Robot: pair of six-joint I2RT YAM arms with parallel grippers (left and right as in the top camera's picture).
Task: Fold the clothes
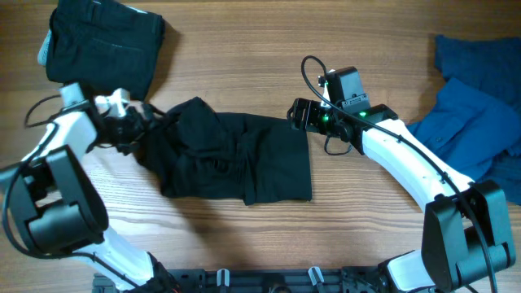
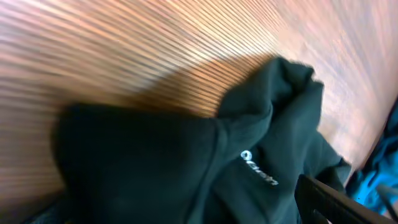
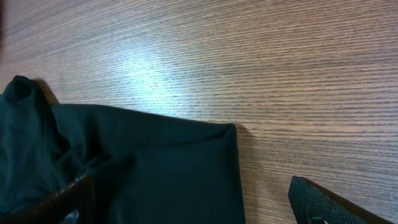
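Observation:
A black garment (image 1: pixel 236 159) lies crumpled in the middle of the table, bunched up at its left end. My left gripper (image 1: pixel 148 120) is at that left edge. In the left wrist view the cloth (image 2: pixel 186 155), with a small white logo, fills the jaw area (image 2: pixel 186 211). Only the right finger shows, set wide, so the jaws look open. My right gripper (image 1: pixel 298 115) is open at the garment's top right corner. In the right wrist view (image 3: pixel 193 205) one finger is over the cloth (image 3: pixel 155 168) and the other over bare wood.
A folded black pile (image 1: pixel 102 45) sits at the back left. A heap of blue clothes (image 1: pixel 476 106) lies at the right edge. Bare wooden table (image 1: pixel 244 57) lies between them.

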